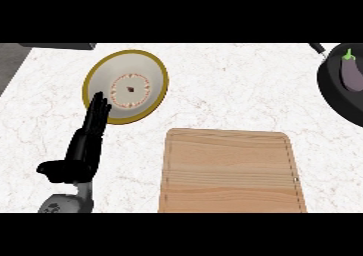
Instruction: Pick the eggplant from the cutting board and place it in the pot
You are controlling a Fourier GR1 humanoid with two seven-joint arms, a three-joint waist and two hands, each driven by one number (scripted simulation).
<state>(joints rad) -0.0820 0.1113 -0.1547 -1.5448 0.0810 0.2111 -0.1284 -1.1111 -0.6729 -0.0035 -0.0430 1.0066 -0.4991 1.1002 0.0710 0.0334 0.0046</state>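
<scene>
The purple eggplant (352, 73) with its green stem lies inside the black pot (333, 95) at the right edge of the head view. The wooden cutting board (230, 172) sits in the lower middle with nothing on it. My left hand (86, 145) stands at the lower left, fingers straight and pointing up, thumb out to the left, holding nothing. Its fingertips overlap the lower left rim of a plate. My right hand does not show in the view.
A round plate (140, 65) with a gold rim and a reddish ring pattern lies at the upper left on the white marble counter (236, 90). The counter's left edge runs along a dark strip at the far left.
</scene>
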